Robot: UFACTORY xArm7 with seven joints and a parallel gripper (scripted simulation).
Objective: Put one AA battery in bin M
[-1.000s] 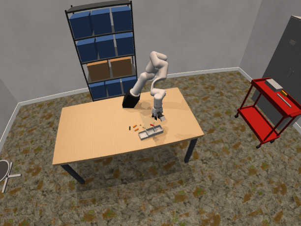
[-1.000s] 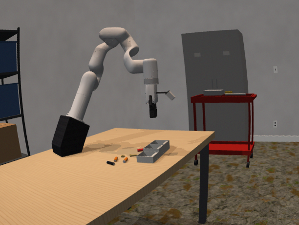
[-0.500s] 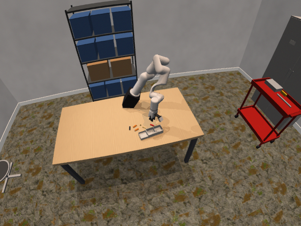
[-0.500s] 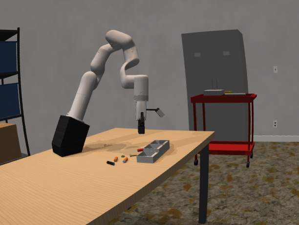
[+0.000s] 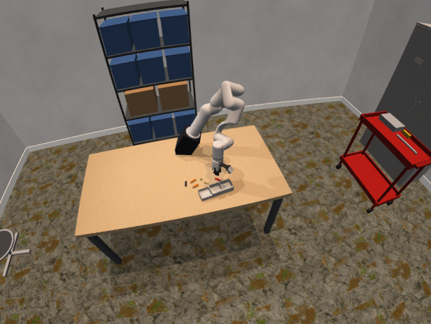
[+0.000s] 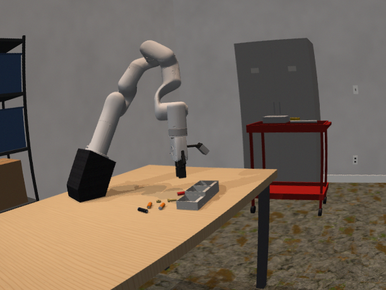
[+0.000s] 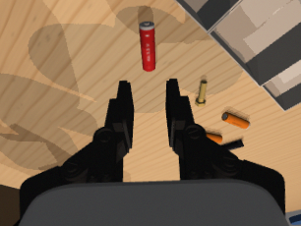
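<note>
A red battery (image 7: 148,47) lies on the table just ahead of my gripper (image 7: 149,94), which hangs above the table with its fingers partly open and nothing between them. In the top and exterior views the gripper (image 6: 180,173) is above and a little behind the red battery (image 6: 180,193), beside the grey three-part bin (image 6: 198,194). Two orange batteries (image 7: 235,120) (image 7: 213,138) and a black one (image 7: 233,143) lie to the right in the wrist view. The bin's corner (image 7: 246,39) shows at the top right there; its letters are out of view.
A small brass bolt (image 7: 202,92) lies between the red battery and the orange ones. The arm's black base (image 6: 89,178) stands at the back of the table. A red cart (image 6: 288,154) and a shelf (image 5: 148,70) stand off the table.
</note>
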